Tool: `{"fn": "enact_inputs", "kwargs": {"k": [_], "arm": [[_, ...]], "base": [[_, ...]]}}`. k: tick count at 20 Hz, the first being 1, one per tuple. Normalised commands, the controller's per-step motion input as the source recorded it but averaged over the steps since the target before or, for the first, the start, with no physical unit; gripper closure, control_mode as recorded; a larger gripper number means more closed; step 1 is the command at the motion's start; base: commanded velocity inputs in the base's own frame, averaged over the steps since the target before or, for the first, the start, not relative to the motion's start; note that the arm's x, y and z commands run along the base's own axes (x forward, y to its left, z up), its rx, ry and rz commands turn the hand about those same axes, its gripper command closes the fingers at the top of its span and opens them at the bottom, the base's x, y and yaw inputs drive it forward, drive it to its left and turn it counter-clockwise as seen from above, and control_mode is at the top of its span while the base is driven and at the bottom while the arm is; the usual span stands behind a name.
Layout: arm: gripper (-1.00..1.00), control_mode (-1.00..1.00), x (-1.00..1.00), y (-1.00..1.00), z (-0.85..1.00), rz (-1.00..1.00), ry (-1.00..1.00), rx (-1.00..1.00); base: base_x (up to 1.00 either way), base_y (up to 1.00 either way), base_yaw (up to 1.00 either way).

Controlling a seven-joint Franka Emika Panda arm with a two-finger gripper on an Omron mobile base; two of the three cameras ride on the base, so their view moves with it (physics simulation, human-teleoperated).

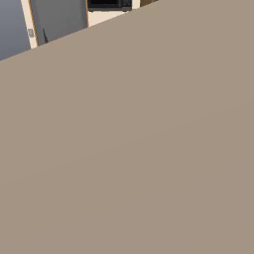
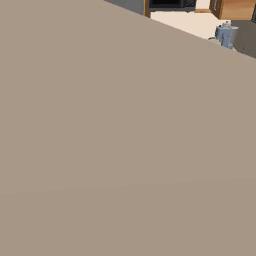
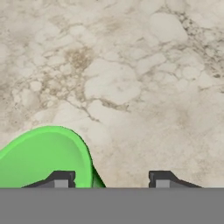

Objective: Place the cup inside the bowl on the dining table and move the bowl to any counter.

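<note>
The cup [image 3: 43, 157], bright green, sits at the lower left of the hand view, and I look down into its open mouth. It rests on a pale marbled stone surface [image 3: 131, 78]. My gripper [image 3: 111, 179] hangs right above it. The left fingertip [image 3: 61, 178] is over the cup's opening and the right fingertip [image 3: 162, 178] is outside its right wall, so the jaws straddle the rim. A wide gap separates the right fingertip from the wall. The bowl is out of view.
A flat taupe surface [image 1: 129, 149] blocks most of both base views [image 2: 110, 150]. Above its edge I see a black microwave [image 2: 171, 5], a strip of pale counter [image 2: 185, 22], a wooden cabinet [image 2: 237, 9] and a bluish appliance [image 2: 226, 34].
</note>
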Motion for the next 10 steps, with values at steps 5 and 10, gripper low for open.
{"fn": "enact_inputs", "kwargs": {"k": [5, 10], "arm": [[1.00, -1.00, -0.02, 0.00, 0.00, 0.00, 0.00, 0.00], [1.00, -1.00, -0.19, -0.01, 0.01, 0.00, -0.03, 0.02]], "base": [[0.00, 0.00, 0.00], [0.00, 0.00, 0.00]]}}
